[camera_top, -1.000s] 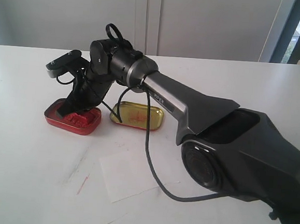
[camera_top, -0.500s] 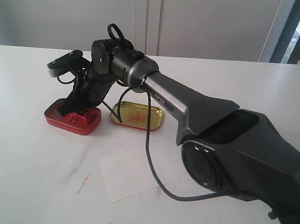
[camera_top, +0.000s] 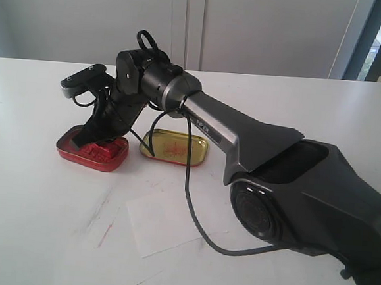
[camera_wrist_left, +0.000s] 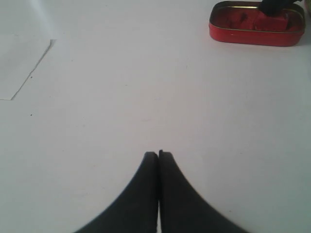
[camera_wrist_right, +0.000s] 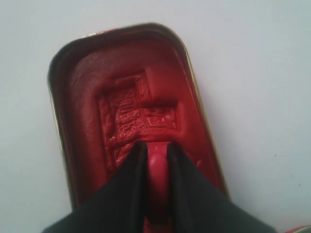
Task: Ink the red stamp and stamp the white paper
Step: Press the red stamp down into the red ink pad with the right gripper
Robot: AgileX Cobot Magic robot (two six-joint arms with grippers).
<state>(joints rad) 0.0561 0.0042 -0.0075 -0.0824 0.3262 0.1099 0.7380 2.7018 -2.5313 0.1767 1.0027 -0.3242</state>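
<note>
Gripping red stamp (camera_wrist_right: pixel 158 170) between nearly closed fingers, right gripper (camera_wrist_right: pixel 156 145) is holding it low inside red ink tin (camera_top: pixel 77 153) at left of table (camera_top: pixel 26 222); touching pad or just above, cannot tell. Pad is showing square seal-like impressions, characters unreadable. Gold-lined lid (camera_top: pixel 175 148) is lying just right of tin. White paper (camera_top: pixel 170 227) is lying nearer, apart from both. Arm (camera_top: pixel 244 133) is bearing small white lettering, looking like "PIPER". Left gripper (camera_wrist_left: pixel 158 154) is hovering over table, fingers pressed together, holding nothing.
</note>
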